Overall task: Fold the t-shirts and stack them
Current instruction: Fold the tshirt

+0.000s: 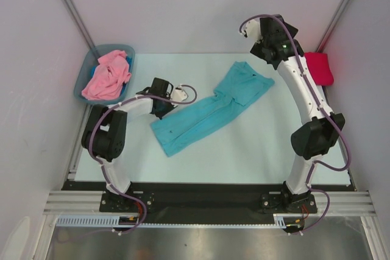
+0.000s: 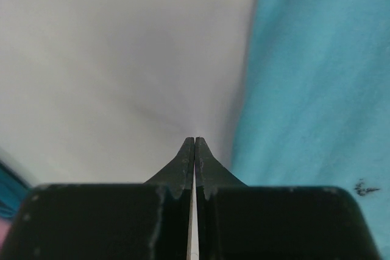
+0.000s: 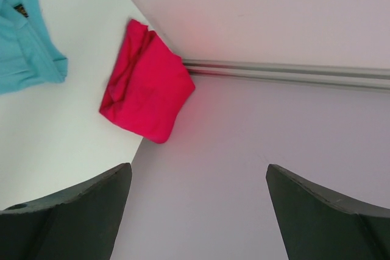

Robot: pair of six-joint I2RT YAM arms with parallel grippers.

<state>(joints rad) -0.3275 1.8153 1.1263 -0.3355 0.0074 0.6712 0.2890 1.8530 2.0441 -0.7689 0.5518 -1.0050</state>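
Note:
A teal t-shirt (image 1: 210, 111), folded into a long strip, lies diagonally across the middle of the table. My left gripper (image 1: 162, 109) sits low at its near-left edge. In the left wrist view this gripper (image 2: 194, 142) is shut over bare table, with nothing seen between its fingers and the teal cloth (image 2: 317, 77) just to its right. A crimson t-shirt (image 1: 320, 68) lies folded at the table's right edge. A pink t-shirt (image 1: 106, 76) is bunched in the bin. My right gripper (image 1: 267, 41) hangs raised at the far right, open and empty (image 3: 196, 178), with the crimson shirt (image 3: 146, 92) below it.
The grey-blue plastic bin (image 1: 85, 74) stands at the far left corner. Walls close in the table on the left, back and right, with a metal rail (image 3: 286, 72) along the right wall.

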